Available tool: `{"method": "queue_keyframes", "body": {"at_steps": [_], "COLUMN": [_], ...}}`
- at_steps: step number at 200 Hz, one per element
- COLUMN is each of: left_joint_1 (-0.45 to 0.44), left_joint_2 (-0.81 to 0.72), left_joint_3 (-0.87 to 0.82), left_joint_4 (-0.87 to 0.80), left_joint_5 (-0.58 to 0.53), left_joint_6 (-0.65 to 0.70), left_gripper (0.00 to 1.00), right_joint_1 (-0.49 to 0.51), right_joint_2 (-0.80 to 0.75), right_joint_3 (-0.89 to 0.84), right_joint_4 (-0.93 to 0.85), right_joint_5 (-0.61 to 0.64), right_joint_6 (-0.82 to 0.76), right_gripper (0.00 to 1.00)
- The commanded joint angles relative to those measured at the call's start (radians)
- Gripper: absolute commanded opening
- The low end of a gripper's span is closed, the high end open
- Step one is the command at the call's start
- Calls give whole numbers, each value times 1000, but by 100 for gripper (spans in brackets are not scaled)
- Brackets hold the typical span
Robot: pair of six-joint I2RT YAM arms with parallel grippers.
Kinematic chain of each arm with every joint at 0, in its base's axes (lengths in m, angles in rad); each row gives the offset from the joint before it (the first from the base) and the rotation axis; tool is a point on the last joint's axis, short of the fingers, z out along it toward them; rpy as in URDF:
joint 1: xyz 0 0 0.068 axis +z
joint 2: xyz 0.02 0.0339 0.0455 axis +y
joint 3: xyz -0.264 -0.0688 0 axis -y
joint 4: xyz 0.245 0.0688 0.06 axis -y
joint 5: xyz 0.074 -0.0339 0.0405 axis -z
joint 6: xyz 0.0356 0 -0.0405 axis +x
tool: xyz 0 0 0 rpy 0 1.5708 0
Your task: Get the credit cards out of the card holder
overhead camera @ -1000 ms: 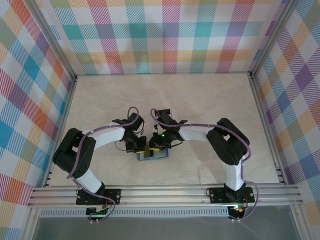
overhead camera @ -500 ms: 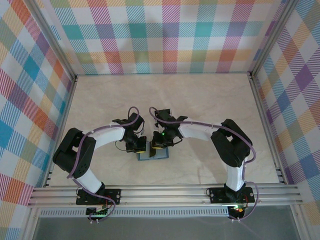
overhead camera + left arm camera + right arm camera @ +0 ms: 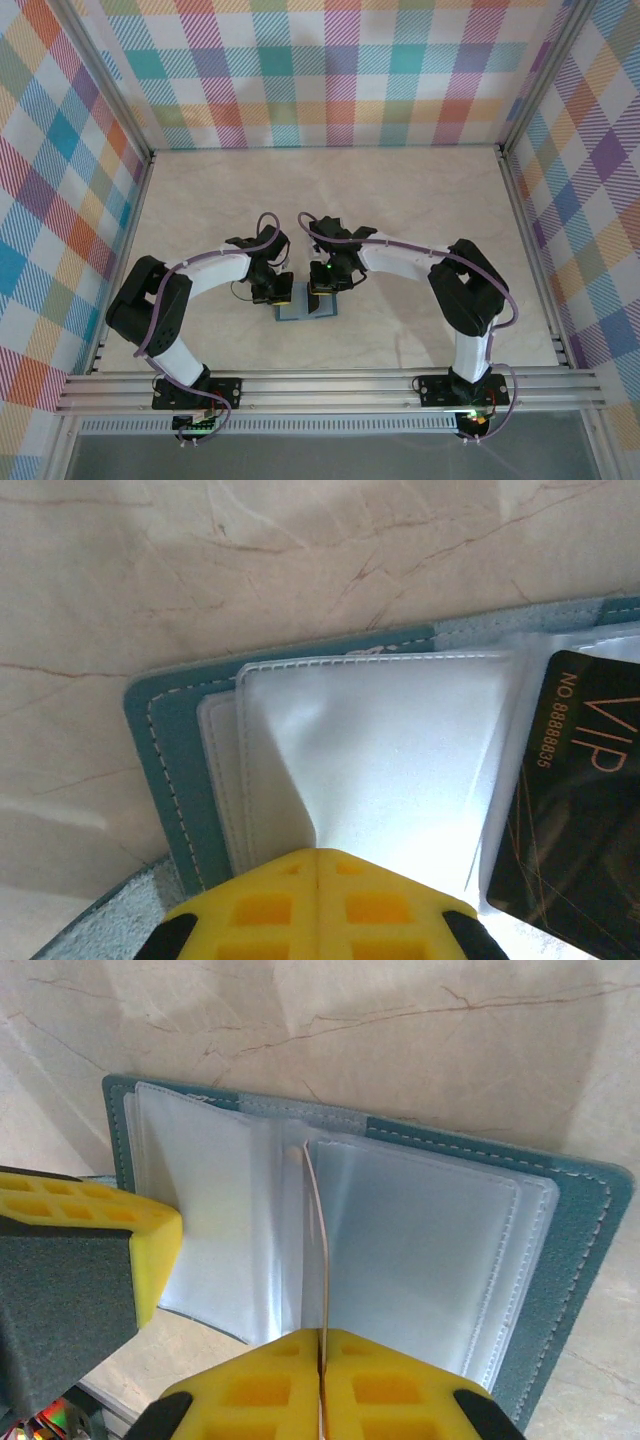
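Observation:
The teal card holder (image 3: pixel 298 314) lies open on the table between both arms, its clear sleeves facing up (image 3: pixel 160 770) (image 3: pixel 585 1250). My right gripper (image 3: pixel 321 1332) (image 3: pixel 322 297) is shut on a thin credit card (image 3: pixel 318 1250), seen edge-on and standing up from the holder's middle fold. In the left wrist view the card's black face with gold "VIP" lettering (image 3: pixel 585 820) shows at the right. My left gripper (image 3: pixel 316 852) (image 3: pixel 282 297) is shut, its yellow tips pressing down on the left-hand sleeve, with nothing visible between them. Its yellow finger (image 3: pixel 150 1250) shows at the left of the right wrist view.
The marble-patterned tabletop (image 3: pixel 330 200) stretches open behind the holder. Plaid walls (image 3: pixel 330 70) close in the back and both sides. An aluminium rail (image 3: pixel 330 388) carrying the arm bases runs along the near edge.
The right gripper's jaws have closed onto the card, and the right arm has shifted slightly to the right. The left gripper has stayed put on the sleeve.

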Motion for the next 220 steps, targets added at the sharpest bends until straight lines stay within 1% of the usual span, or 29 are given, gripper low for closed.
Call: {"method": "queue_keyframes", "body": {"at_steps": [1, 30, 54, 63, 77, 102, 130, 151, 169, 187, 205, 220], "left_joint_1": [-3, -3, -3, -3, -3, -3, -3, -3, -3, -3, -3, -2], "left_joint_2": [-19, -34, -50, -62, -82, -104, -145, -179, -199, -214, -227, -241], "left_joint_3": [10, 31, 50, 49, 46, 46, 20, 8, 2, -6, -17, -32], "left_joint_4": [-56, -57, -63, -59, -56, -60, -38, -37, -51, -60, -62, -54], "left_joint_5": [-73, -79, -93, -97, -107, -130, -136, -150, -174, -191, -198, -198], "left_joint_6": [21, 22, 25, 25, 26, 26, 17, 14, 19, 15, 3, -6], "left_gripper": [5, 8, 12, 13, 14, 17, 20, 22, 24, 24, 24, 25], "right_joint_1": [-3, -6, -11, -14, -19, -21, -24, -26, -34, -44, -53, -67], "right_joint_2": [-52, -79, -118, -129, -116, -76, -55, -39, -2, 24, 51, 84], "right_joint_3": [28, 43, 50, 60, 106, 171, 214, 251, 310, 336, 363, 429], "right_joint_4": [-47, -56, -68, -83, -155, -256, -288, -316, -377, -405, -400, -421], "right_joint_5": [14, 12, 15, 23, 51, 137, 191, 256, 276, 297, 326, 343], "right_joint_6": [-20, -79, -231, -302, -425, -619, -920, -1122, -1271, -1429, -1550, -1614], "right_gripper": [10, 10, 10, 10, 8, 6, 0, 0, 0, 0, 0, 0]}}
